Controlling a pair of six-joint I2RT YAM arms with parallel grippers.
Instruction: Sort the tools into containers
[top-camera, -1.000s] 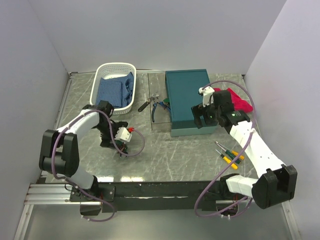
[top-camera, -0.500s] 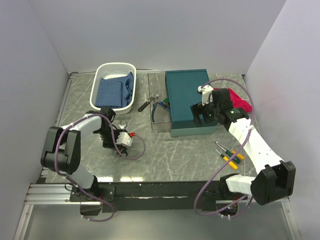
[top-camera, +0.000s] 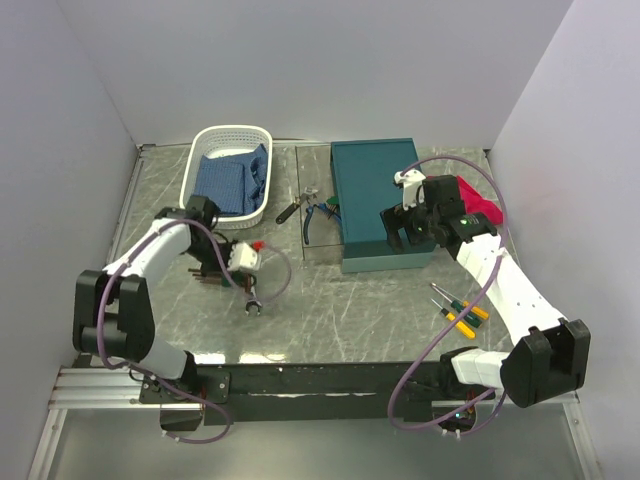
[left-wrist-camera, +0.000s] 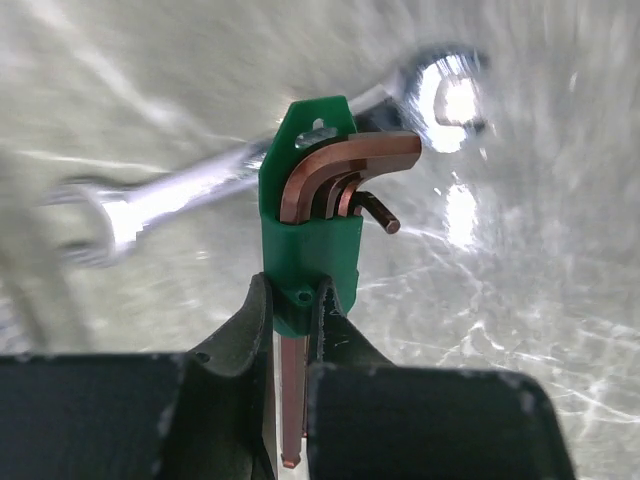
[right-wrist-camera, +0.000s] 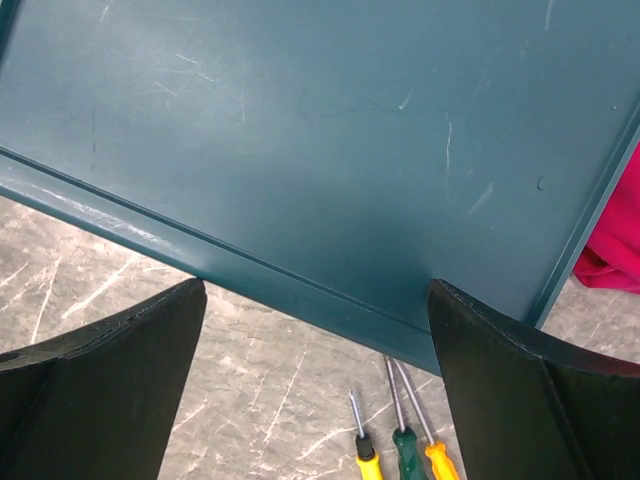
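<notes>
Right now the left gripper (left-wrist-camera: 290, 300) is clamping the hex key set (left-wrist-camera: 312, 230) by a long key arm sticking out of its green holder between the fingers, probably light, rigid and slick metal, while the right gripper (right-wrist-camera: 315, 300) is hanging wide open over the teal box (right-wrist-camera: 300, 130).

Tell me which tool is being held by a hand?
The hex keys in their green holder, pinched by the left hand; spanner, pliers, screwdrivers lie loose.
</notes>
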